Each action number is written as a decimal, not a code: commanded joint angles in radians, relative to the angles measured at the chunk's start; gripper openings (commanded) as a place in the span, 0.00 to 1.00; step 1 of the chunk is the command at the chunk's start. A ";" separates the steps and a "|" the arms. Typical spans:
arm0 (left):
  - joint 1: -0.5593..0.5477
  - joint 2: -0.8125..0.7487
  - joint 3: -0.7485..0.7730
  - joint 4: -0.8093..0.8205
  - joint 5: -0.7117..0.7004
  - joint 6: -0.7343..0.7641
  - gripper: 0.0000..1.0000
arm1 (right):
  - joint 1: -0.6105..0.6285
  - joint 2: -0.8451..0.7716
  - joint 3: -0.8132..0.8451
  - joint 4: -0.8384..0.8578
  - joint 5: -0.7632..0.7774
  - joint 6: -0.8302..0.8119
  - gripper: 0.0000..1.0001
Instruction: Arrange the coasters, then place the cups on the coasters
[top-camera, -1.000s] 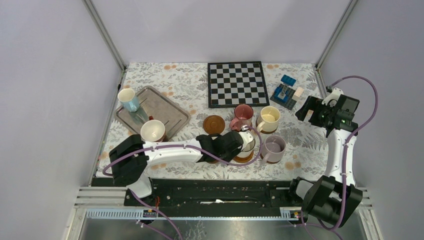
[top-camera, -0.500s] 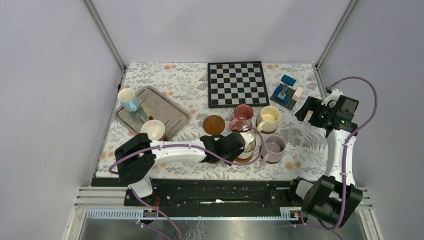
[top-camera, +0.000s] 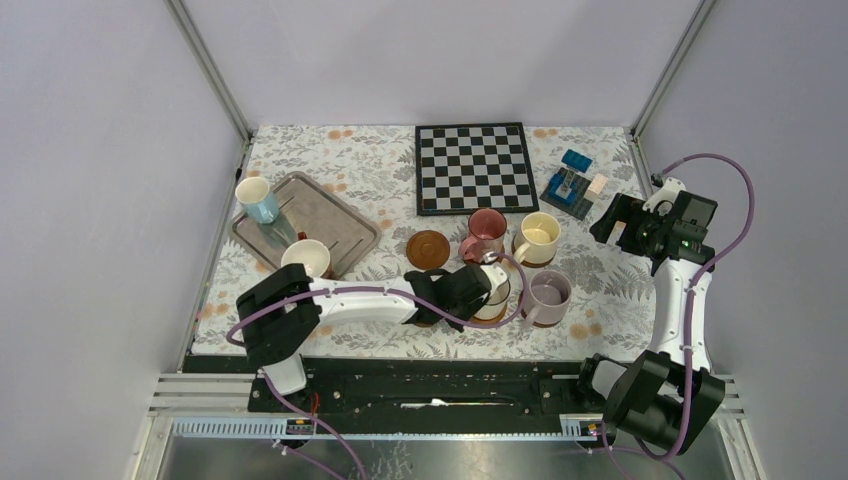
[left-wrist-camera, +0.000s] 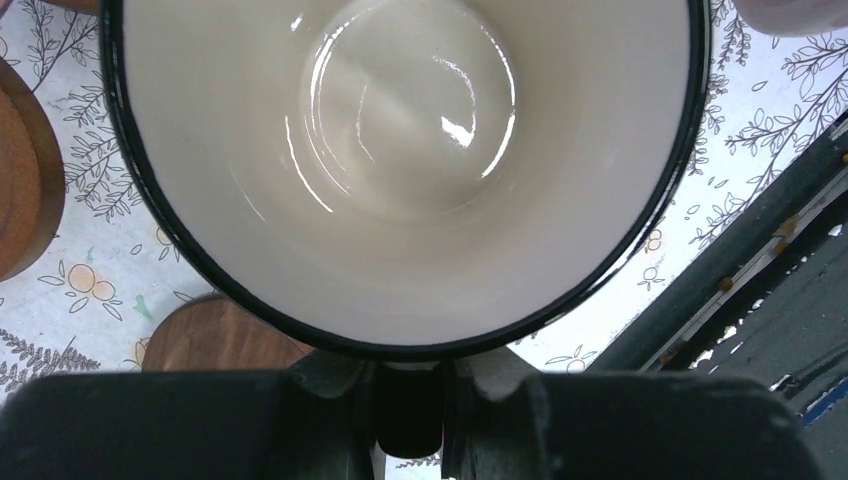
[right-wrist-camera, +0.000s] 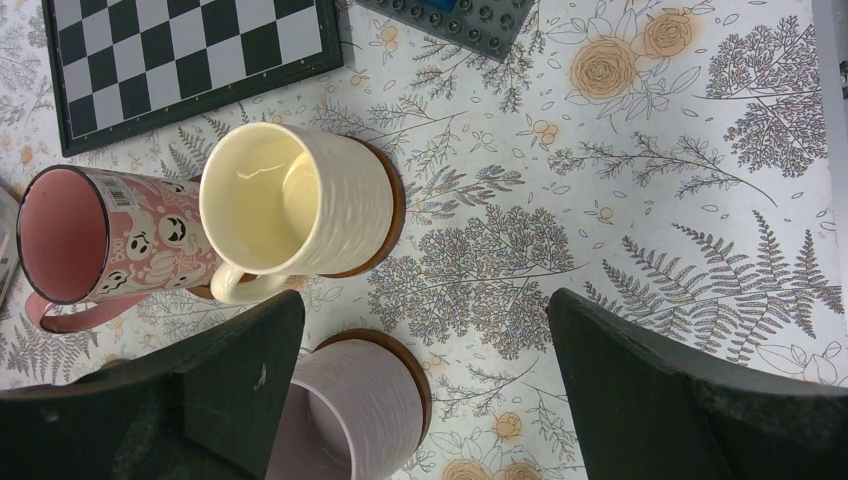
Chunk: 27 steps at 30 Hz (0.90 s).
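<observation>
left arm (top-camera: 350, 297): near end swung a little rightward since a second ago, elbow now overlapping the edge of the white cup; far end almost unmoved.
left jaws: narrow, pinching the handle of the dark-rimmed cup (left-wrist-camera: 400, 150), the same grip as a second ago; lower middle of the top view.
dark-rimmed cup: empty, glossy cream inside; over a wooden coaster (left-wrist-camera: 215, 340) that shows under it in the top view; resting or lifted, cannot tell.
right arm (top-camera: 680, 290): unchanged since a second ago, at the right edge of the top view.
right jaws: wide apart, holding nothing, above the floral surface (right-wrist-camera: 620, 180) near the cream-yellow and lilac cups.
cream-yellow cup (right-wrist-camera: 290, 200): empty, standing on its coaster; centre right of the top view.
pink cup (right-wrist-camera: 100, 235): empty, ghost faces on the outside, just left of the cream-yellow cup, a sliver of coaster under it.
lilac cup (right-wrist-camera: 350, 410): empty, on its coaster, below the cream-yellow cup in the top view.
bare coaster (top-camera: 428, 249): uncovered, just left of the pink cup.
tray (top-camera: 335, 225): upper left of the top view; light blue cup (top-camera: 257, 197) at its far left corner, white cup (top-camera: 305, 258) at its lower edge, both empty.
</observation>
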 joint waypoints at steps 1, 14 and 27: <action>0.003 -0.016 0.051 0.087 0.003 -0.016 0.15 | 0.005 -0.015 0.002 0.025 0.005 -0.013 0.98; 0.004 -0.053 0.088 0.006 0.023 0.020 0.59 | 0.005 -0.008 0.002 0.031 0.003 -0.008 0.98; 0.004 -0.065 0.084 -0.038 0.134 0.029 0.54 | 0.005 -0.002 0.000 0.034 -0.003 -0.007 0.98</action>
